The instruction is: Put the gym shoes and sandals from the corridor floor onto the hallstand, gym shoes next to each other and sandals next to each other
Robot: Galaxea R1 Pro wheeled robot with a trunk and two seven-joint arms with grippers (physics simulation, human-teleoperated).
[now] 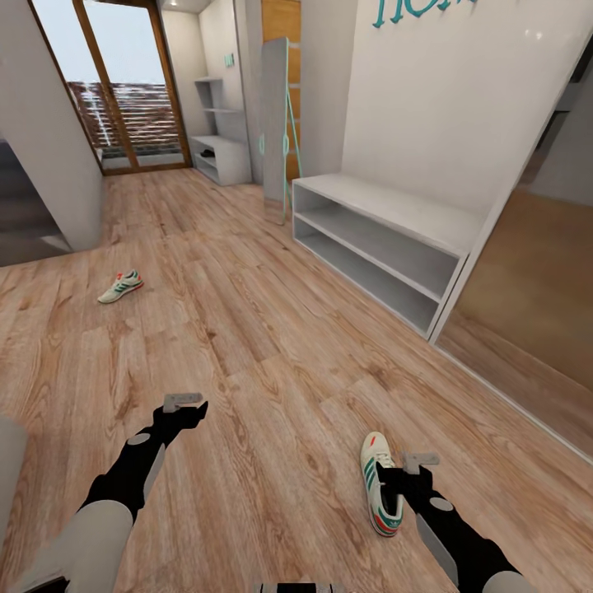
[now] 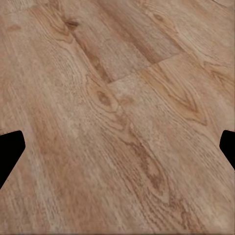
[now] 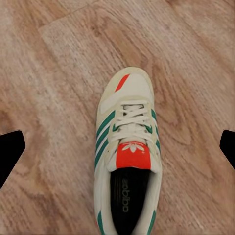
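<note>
Both jaws wide apart, right gripper (image 3: 117,147) over gym shoe (image 3: 128,156).

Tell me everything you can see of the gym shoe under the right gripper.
The near gym shoe is a white lace-up sneaker with green side stripes, a red-orange tongue patch and a dark insole. It lies upright on its sole on the wood-plank corridor floor, toe pointing away from the robot. The right gripper hovers open above its heel end; whether it touches the shoe is unclear. It looks intact, laces tied.
</note>
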